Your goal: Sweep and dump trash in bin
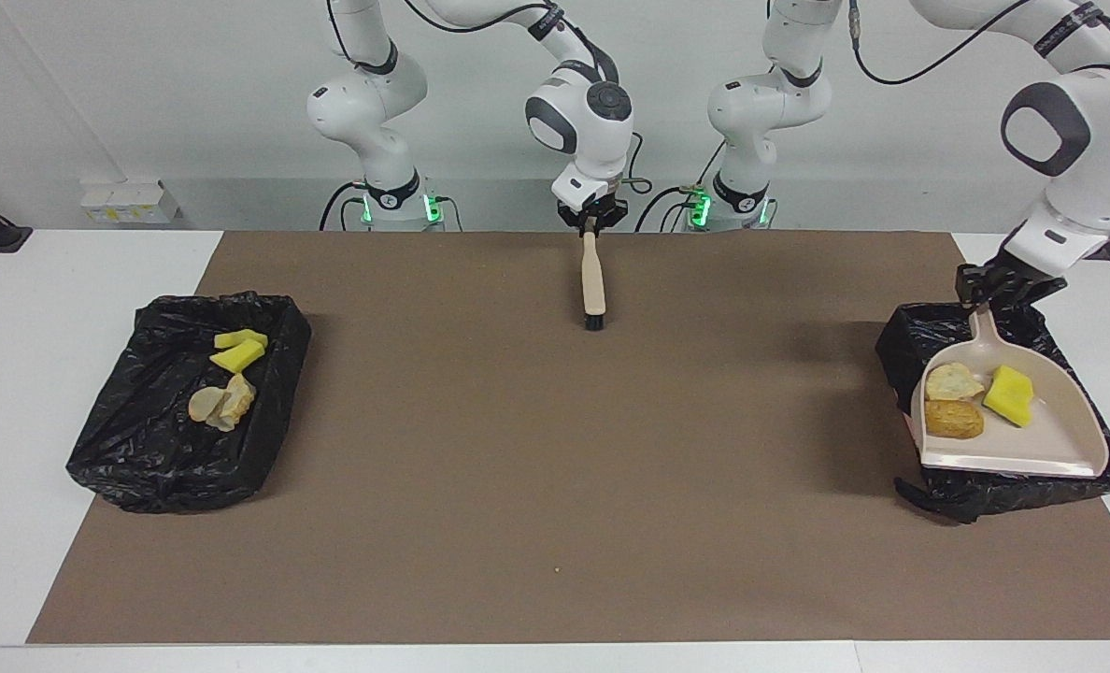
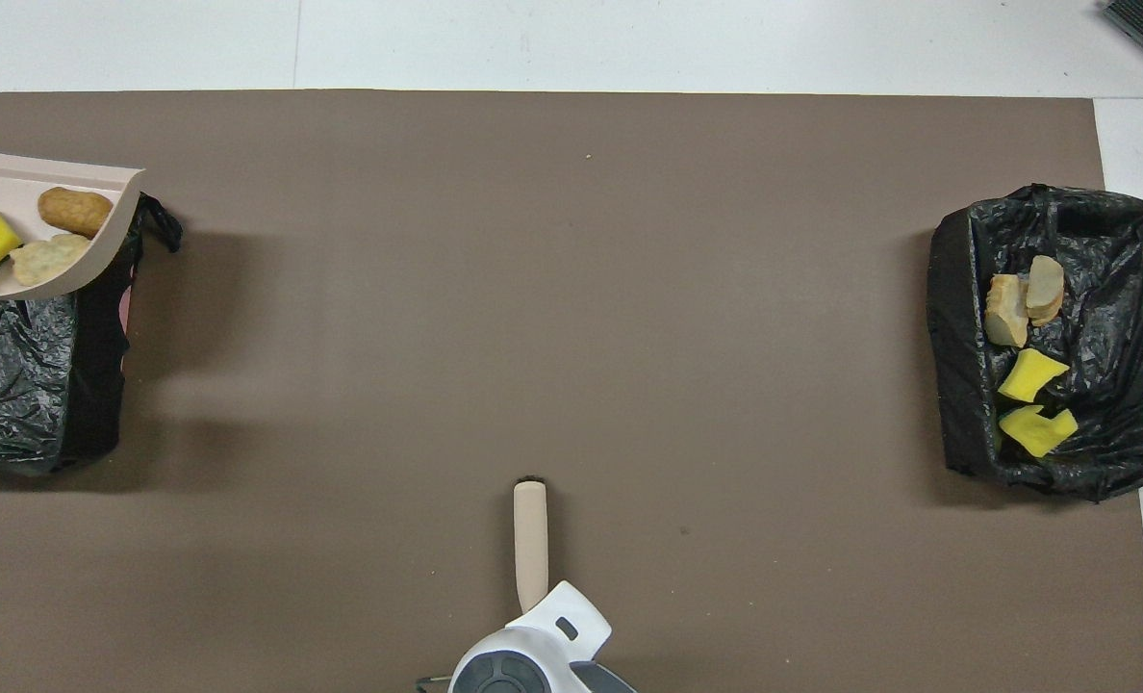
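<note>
Place: robotics lab
Evidence: two white arms [image 1: 368,103] bolted at frame top, brown mat [image 1: 555,430] covering white table [image 1: 41,393], bare grey wall [image 1: 144,84]

Bare mat [image 1: 555,449] between two bins, only hanging brush [image 1: 593,285] midway.

A: Facing cam?
B: High up, across the table [image 1: 13,393], looks back at the robots w/ arm bases along its top edge. Sits well back: whole brown mat [image 1: 555,486] plus wall in shot.
A: Overhead?
B: Above the robots' end, aimed fwd and steeply down (closer in, mat nearly fills it).
A: Overlap?
B: Both share the mat and both black-lined bins [image 1: 191,402] [image 2: 1053,337], half a turn apart.
</note>
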`<state>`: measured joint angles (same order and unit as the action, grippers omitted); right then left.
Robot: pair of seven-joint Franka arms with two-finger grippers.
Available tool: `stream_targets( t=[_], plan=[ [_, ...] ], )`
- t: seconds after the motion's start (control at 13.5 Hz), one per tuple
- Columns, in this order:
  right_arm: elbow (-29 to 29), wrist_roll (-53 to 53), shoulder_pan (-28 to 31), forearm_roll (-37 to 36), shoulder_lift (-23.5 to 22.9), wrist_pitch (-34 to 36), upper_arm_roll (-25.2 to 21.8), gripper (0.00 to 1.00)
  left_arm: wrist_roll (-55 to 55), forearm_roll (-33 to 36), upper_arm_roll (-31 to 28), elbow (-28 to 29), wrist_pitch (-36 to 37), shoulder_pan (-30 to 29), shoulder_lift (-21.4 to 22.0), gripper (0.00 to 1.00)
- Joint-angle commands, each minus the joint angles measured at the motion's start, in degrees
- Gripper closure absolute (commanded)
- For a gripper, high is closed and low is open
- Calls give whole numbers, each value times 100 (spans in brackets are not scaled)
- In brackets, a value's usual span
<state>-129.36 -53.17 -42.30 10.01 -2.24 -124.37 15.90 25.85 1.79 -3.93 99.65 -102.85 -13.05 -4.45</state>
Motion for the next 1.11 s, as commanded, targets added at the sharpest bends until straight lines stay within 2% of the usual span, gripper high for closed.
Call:
stream_targets(
  t=[0.0,0.07,0.15,0.22,0.37,0.66,0.81,1.03],
  plan=[
    [155,-62,230,-87,-180,-149,18,57,900,249,68,-454,265,-503,-258,100],
    [278,-97,257,-87,-250,-149,18,55,1331,608,68,-498,274,-644,-285,100],
    [384,-97,266,-96,-312,-149,-8,37,1735,960,68,-542,291,-750,-302,100],
    [437,-89,327,-105,-330,-157,-26,29,2096,1268,68,-621,326,-856,-346,100],
    [525,-19,695,-227,-330,-402,-26,29,2694,1970,68,-884,458,-866,-513,100],
    [973,612,1959,-693,-330,-438,-26,23,3303,3544,147,-912,432,-481,-697,100],
    [1315,1131,2636,-912,-409,-369,-26,22,3348,3845,147,-868,502,-365,-724,100],
    [1676,1615,3472,-1264,-392,-307,-26,11,3611,4609,147,-894,783,83,-724,100]
  ],
)
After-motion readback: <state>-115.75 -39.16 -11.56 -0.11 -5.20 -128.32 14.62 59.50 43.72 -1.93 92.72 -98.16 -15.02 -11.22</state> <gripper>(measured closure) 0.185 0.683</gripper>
